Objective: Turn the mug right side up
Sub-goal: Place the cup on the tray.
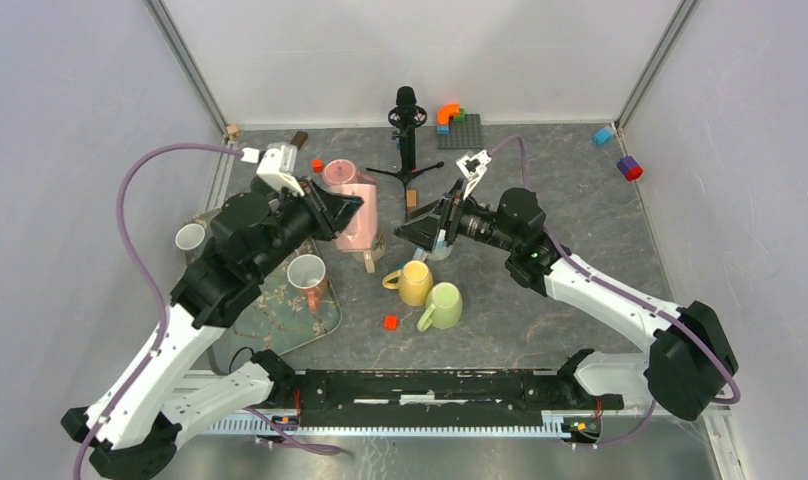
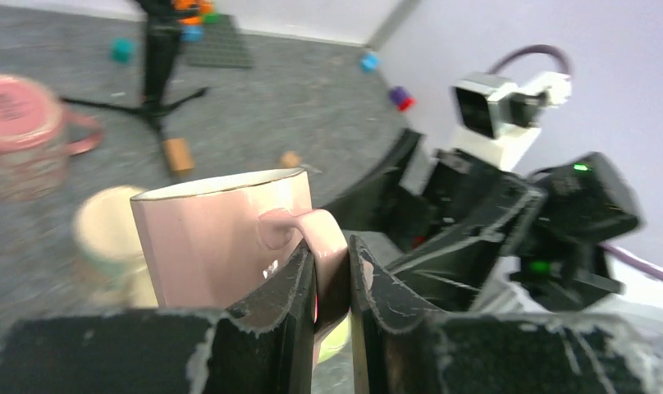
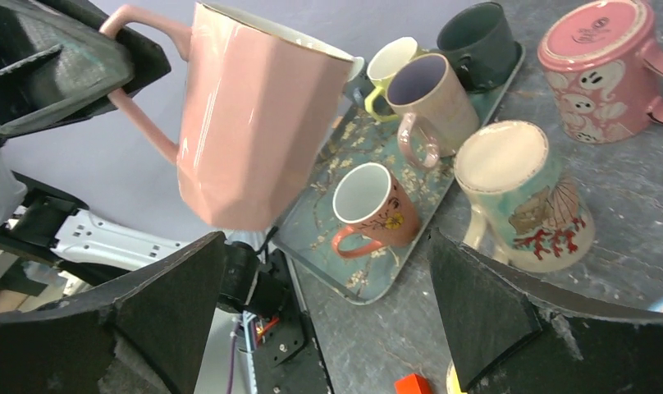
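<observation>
My left gripper point(image 1: 346, 206) is shut on the handle of a plain pink faceted mug point(image 1: 360, 220) and holds it in the air above the table, next to the tray. In the left wrist view the two fingers point(image 2: 291, 287) clamp the handle point(image 2: 328, 246), and the mug body point(image 2: 221, 238) shows its gold rim uppermost. In the right wrist view the same mug point(image 3: 258, 123) hangs tilted, its opening toward the upper right. My right gripper point(image 1: 423, 233) is open and empty, just right of the mug and facing it; it shows wide apart in its own view point(image 3: 328, 328).
A pink ghost mug point(image 1: 338, 175) and a seashell mug point(image 3: 517, 193) stand base-up behind and below the held mug. A yellow mug point(image 1: 415, 282) and a green mug point(image 1: 442, 305) lie nearby. The floral tray point(image 1: 280, 320) holds several mugs. A black tripod point(image 1: 407, 130) stands behind.
</observation>
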`<state>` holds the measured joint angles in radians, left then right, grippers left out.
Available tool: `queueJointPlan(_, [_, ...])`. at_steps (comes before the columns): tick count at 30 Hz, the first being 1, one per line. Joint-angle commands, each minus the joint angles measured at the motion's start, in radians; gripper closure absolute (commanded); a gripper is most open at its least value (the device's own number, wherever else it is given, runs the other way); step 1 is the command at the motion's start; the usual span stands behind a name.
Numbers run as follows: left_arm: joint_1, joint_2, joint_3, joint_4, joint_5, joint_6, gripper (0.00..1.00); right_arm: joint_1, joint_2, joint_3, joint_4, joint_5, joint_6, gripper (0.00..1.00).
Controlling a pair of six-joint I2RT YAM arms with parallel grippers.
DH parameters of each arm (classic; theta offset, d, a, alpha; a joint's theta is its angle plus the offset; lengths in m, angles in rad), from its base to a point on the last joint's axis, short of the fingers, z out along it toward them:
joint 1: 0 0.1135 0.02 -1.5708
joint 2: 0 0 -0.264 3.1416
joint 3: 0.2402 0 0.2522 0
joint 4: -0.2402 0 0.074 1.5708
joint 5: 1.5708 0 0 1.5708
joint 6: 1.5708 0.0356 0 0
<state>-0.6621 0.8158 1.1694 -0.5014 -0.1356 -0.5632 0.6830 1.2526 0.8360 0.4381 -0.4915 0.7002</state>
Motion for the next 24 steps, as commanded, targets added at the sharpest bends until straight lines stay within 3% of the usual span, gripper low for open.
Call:
queueJointPlan(1, [0.005,0.056,0.033,0.348,0.298,-0.09,0.98,-0.025,0.013,-0.016,0.226,-0.049,0.091,0.02])
queueJointPlan(7, [0.005,0.133,0.04,0.526,0.474,-0.181,0.98,-0.063,-0.001,-0.064,0.406,-0.072,0.127,0.02])
queueJointPlan(15, [0.005,0.214,0.09,0.63,0.575,-0.258,0.98,-0.193,0.011,-0.195,0.804,-0.147,0.339,0.02])
queueJointPlan(24, [0.005,0.282,0.092,0.722,0.629,-0.314,0.98,-0.196,0.02,-0.219,0.932,-0.178,0.414,0.02])
